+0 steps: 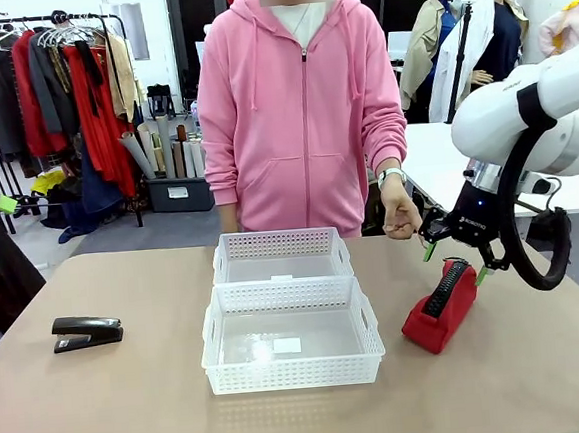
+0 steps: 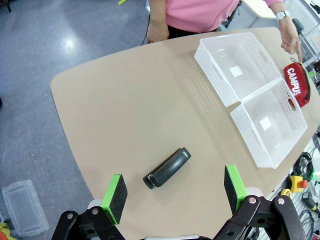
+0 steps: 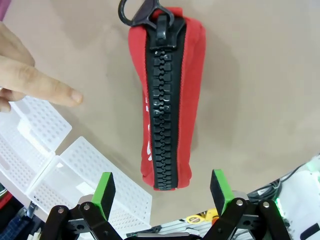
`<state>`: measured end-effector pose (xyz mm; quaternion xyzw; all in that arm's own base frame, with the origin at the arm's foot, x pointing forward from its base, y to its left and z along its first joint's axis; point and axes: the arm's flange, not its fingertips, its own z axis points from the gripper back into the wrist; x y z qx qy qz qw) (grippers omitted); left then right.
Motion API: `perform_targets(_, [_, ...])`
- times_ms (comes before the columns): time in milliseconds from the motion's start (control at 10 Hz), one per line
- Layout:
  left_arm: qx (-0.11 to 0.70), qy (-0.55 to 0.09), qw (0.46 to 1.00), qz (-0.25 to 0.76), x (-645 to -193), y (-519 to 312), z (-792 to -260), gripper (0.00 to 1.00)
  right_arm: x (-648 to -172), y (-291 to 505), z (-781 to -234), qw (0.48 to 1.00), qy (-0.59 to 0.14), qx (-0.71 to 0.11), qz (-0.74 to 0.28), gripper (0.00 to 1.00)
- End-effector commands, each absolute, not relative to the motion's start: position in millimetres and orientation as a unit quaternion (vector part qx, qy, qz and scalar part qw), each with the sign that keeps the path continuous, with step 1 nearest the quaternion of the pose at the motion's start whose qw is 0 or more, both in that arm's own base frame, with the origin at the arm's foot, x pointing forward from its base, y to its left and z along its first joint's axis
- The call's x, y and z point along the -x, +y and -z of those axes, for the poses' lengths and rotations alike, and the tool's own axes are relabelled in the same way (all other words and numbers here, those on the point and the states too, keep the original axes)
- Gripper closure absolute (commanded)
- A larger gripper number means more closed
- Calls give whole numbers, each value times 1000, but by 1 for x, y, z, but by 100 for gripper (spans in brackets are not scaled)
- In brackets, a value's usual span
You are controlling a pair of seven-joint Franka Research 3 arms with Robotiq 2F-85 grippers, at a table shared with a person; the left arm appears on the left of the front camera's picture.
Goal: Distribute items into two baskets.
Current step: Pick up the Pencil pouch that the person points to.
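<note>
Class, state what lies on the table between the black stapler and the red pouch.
The nearer white basket sits between stapler and pouch, the other basket behind it, in the front view.

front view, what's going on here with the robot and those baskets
The right arm's jaws hang open just above the red pouch on the table, while a person's hand points at it. The stapler lies at the robot's left, with the left arm's jaws open high above it. Neither is in the near basket or the far basket yet.
</note>
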<state>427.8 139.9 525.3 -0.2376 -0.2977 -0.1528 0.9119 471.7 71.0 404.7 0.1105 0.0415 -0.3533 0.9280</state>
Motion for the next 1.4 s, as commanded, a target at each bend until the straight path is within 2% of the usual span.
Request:
perform_targets(0, [241, -299, 910, 154, -427, 141, -525, 0, -471, 79, -394, 923, 44, -91, 371, 0])
perform_targets(800, [241, -299, 910, 154, -427, 141, -525, 0, -478, 93, -342, 923, 29, -33, 382, 0])
perform_targets(1300, [241, -299, 910, 154, -427, 141, -525, 0, -483, 87, -332, 921, 24, -19, 389, 0])
